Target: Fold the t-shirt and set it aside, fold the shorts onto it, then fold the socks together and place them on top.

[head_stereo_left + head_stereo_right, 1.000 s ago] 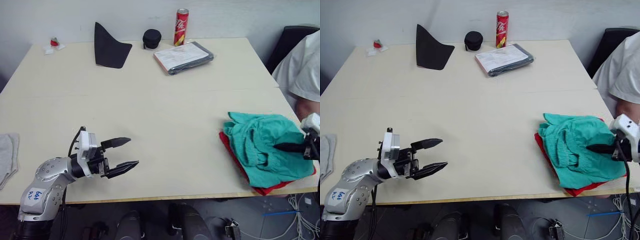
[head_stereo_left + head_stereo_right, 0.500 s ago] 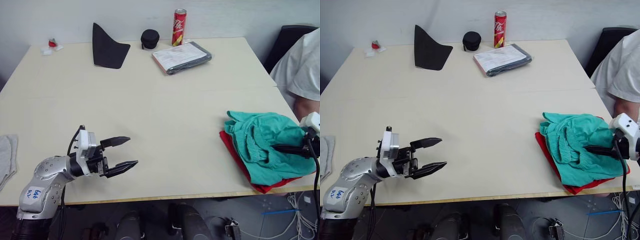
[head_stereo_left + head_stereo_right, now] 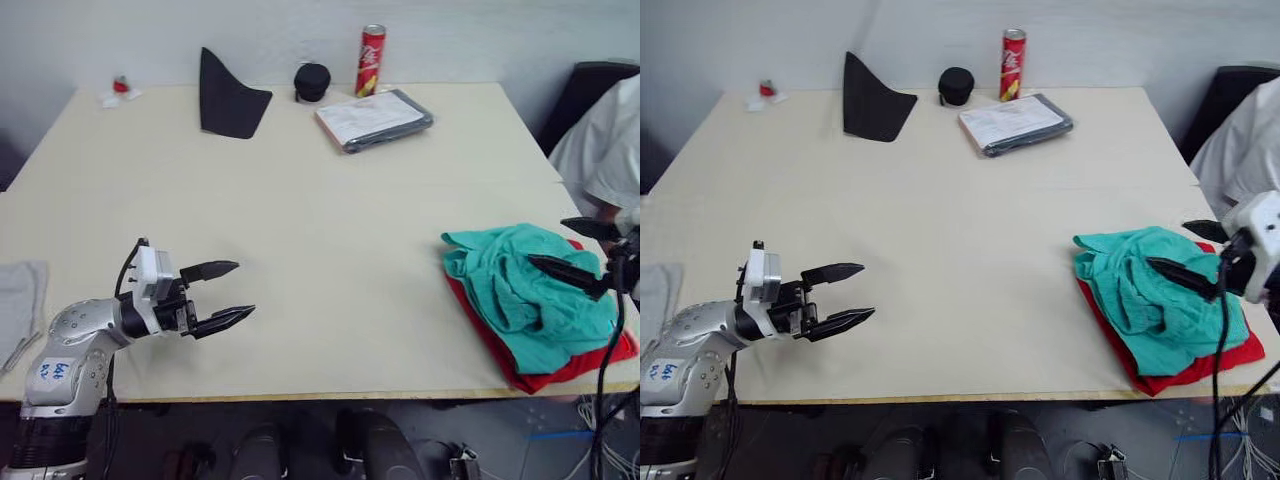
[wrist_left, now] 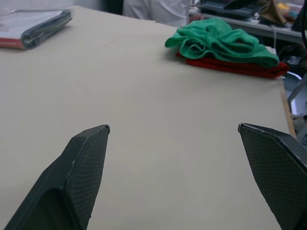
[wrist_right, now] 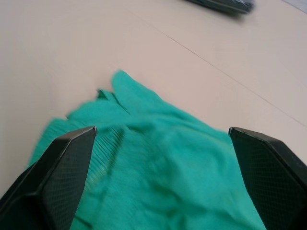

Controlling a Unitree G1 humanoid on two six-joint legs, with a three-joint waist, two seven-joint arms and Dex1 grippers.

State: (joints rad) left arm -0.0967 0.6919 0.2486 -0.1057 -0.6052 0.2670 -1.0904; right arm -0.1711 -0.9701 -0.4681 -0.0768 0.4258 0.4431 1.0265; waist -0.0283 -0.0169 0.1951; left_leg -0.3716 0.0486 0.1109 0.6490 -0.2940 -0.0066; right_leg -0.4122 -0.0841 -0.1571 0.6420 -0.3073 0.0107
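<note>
The teal-green shorts (image 3: 525, 290) lie crumpled on top of the folded red t-shirt (image 3: 560, 375) near the table's right front edge. My right gripper (image 3: 547, 241) hovers just over the shorts' right side, open, with nothing between its fingers (image 5: 57, 167). A light grey piece of the socks (image 3: 18, 300) lies flat at the table's far left edge. My left gripper (image 3: 244, 289) stands open above bare table at the front left, pointing towards the pile. In the left wrist view the shorts (image 4: 225, 43) and t-shirt (image 4: 240, 67) lie far ahead of its fingers (image 4: 81, 163).
At the back stand a black pointed fabric piece (image 3: 228, 95), a black round case (image 3: 312, 80), a red can (image 3: 371, 60) and a flat wrapped packet (image 3: 375, 118). A person's white sleeve (image 3: 605, 150) shows past the right edge.
My right gripper has opened and let go of the shorts, which now lie loose on the t-shirt. The camera has shifted a little. The left arm has moved a little sideways.
</note>
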